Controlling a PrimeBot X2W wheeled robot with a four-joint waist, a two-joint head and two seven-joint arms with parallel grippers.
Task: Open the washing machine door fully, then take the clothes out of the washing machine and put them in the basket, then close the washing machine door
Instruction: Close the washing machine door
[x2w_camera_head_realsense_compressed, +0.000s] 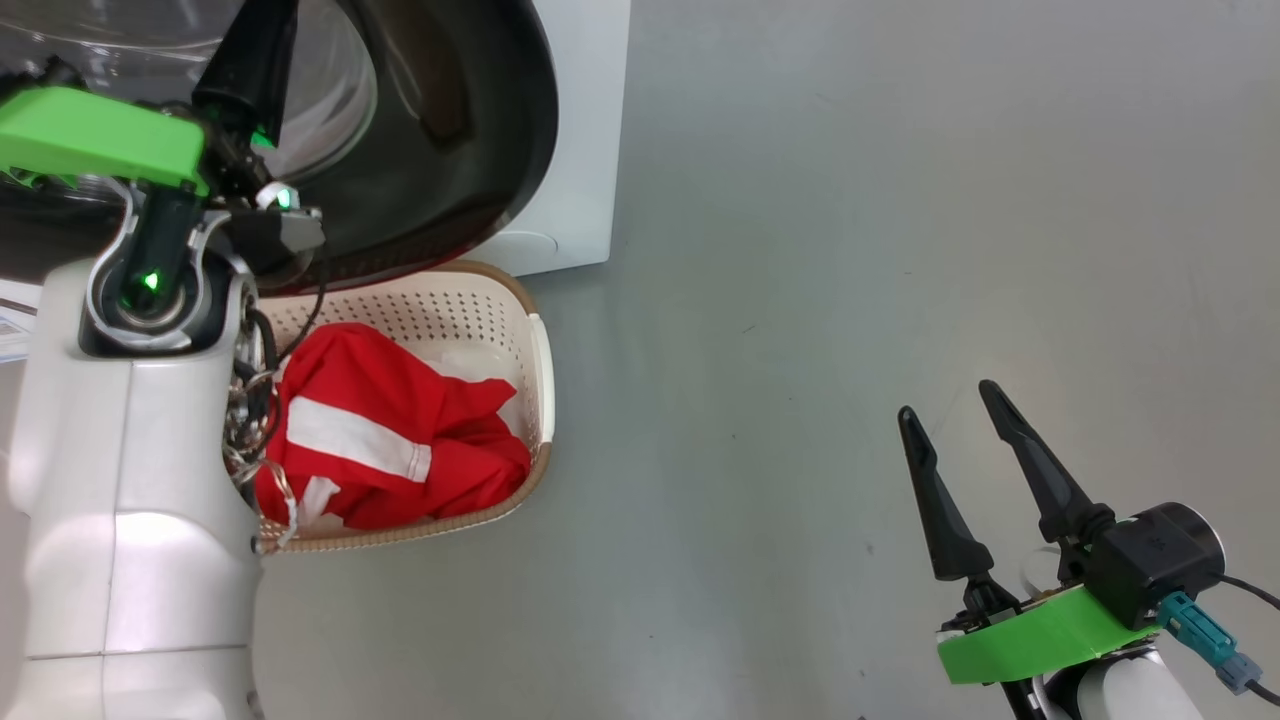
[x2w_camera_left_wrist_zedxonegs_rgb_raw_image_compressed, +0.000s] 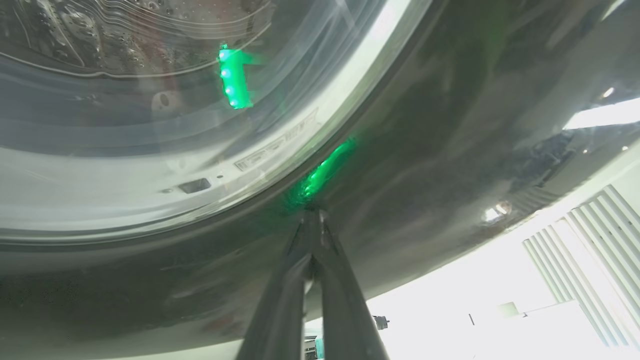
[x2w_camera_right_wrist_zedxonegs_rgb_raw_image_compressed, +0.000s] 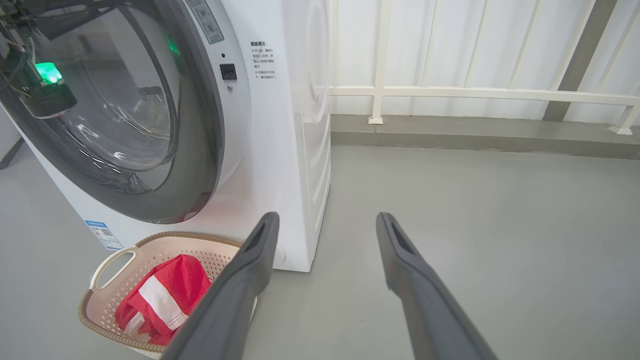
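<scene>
Left gripper (x2w_camera_left_wrist_zedxonegs_rgb_raw_image_compressed: 312, 216): fingers together, tips against washing machine door (x2w_camera_left_wrist_zedxonegs_rgb_raw_image_compressed: 425, 165) rim. Right gripper (x2w_camera_head_realsense_compressed: 948, 402): fingers apart, empty. Basket (x2w_camera_head_realsense_compressed: 541, 370) holding clothes (x2w_camera_head_realsense_compressed: 400, 440) well off to its left.

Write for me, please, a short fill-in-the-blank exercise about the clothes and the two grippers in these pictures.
1. The clothes in the basket are ____ with a white stripe.
2. The left gripper is ____, its tips at the glossy black rim of the washing machine door.
3. The right gripper is ____ above the floor and holds nothing.

Missing words: red; shut; open.
</scene>
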